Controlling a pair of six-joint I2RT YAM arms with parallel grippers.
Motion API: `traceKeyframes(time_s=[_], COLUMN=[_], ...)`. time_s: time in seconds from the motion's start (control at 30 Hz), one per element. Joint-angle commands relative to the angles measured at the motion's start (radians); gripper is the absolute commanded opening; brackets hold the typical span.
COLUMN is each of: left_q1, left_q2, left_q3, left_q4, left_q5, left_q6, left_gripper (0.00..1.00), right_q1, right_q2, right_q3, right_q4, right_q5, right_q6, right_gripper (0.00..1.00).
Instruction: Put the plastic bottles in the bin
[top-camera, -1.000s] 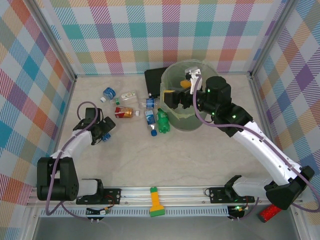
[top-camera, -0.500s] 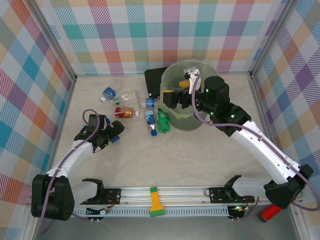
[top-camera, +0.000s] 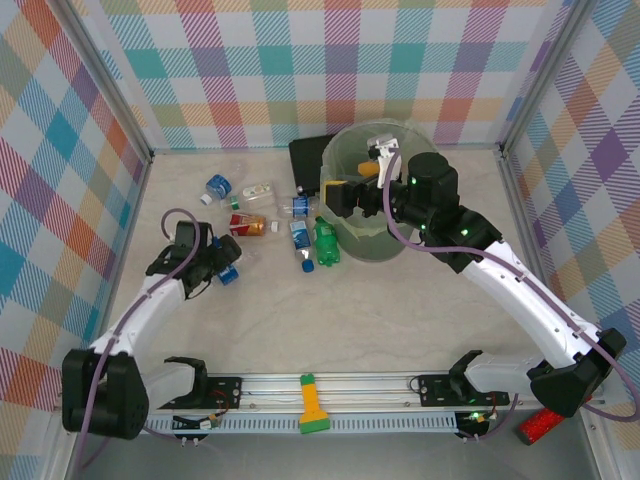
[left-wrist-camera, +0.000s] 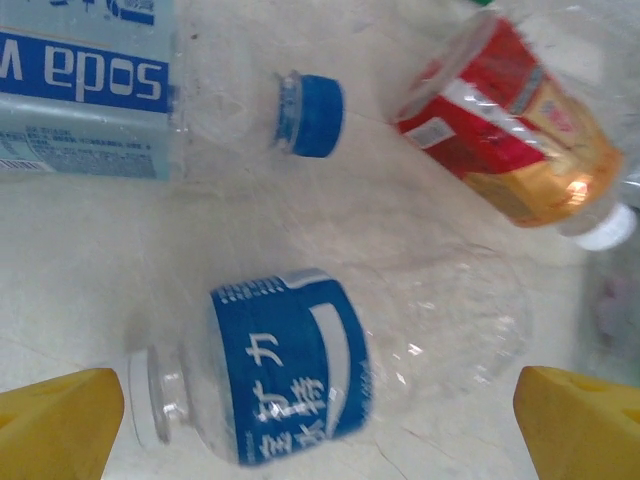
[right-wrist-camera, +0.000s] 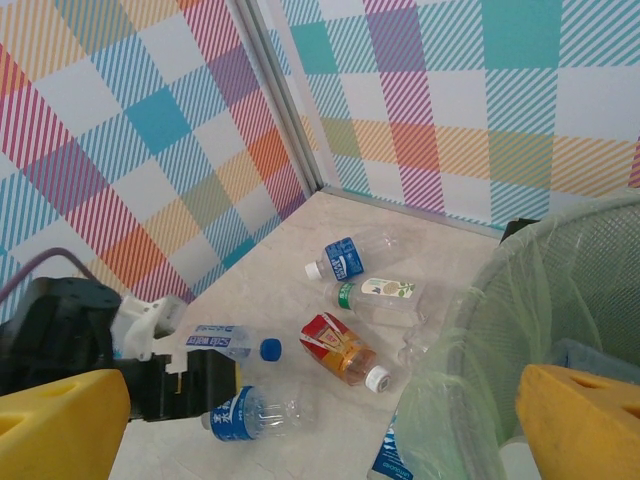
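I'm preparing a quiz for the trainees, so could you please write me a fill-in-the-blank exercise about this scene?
1. The left gripper is open above a clear bottle with a ___ label.
2. The bottle with the red label has a ___ cap.
3. The right gripper is open by the bin, which is lined with a plastic ___.
Missing words: blue; white; bag.

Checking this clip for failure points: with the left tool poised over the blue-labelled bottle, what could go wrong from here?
1. The blue-labelled bottle lies on its side under the open left tool; closing could make it roll or squirt out.
2. The red-labelled bottle and blue-capped bottle lie close by; a descent may knock them.
3. The right tool hangs open by the bin, possibly crowding a drop there.
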Motion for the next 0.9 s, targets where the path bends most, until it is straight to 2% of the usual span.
traceKeyframes(time_s=[0.0, 0.1, 0.2, 0.33, 0.57, 0.73, 0.87], left_q1=[0.010, 0.012, 0.013, 0.003, -0.046, -0.117, -0.177], left_q2=[0.085, 0.137, 0.138, 0.070, -0.043, -0.084, -0.055], left_q3=[0.023, 0.032, 0.016, -0.048, -0.144, -0.170, -0.153], left_q4=[0.060, 0.077, 0.091, 0.105, 0.082, 0.083, 0.038], left_q5=[-0.048, -0.043, 0.022, 0.120, 0.219, 0.232, 0.155], left_q6=[0.035, 0.041, 0.031, 0.001, -0.031, -0.052, -0.023], left_gripper=[1.00, 1.00, 1.00, 1.00, 1.00, 1.00, 1.00], right_q1=[0.010, 0.011, 0.011, 0.011, 0.013, 0.013, 0.014], right_q2=[-0.016, -0.025, -0.036, -0.042, -0.018, -0.016, -0.021], right_q3=[-0.007, -0.007, -0.014, -0.027, -0.024, -0.026, -0.026], right_q4=[0.022, 0.012, 0.010, 0.022, 0.035, 0.036, 0.035], right_q5=[-0.013, -0.006, 0.003, 0.010, -0.011, -0.012, -0.011], right_q6=[0.009, 0.001, -0.003, -0.006, 0.011, 0.020, 0.024], right_gripper=[0.99, 0.99, 0.99, 0.99, 0.99, 0.99, 0.99])
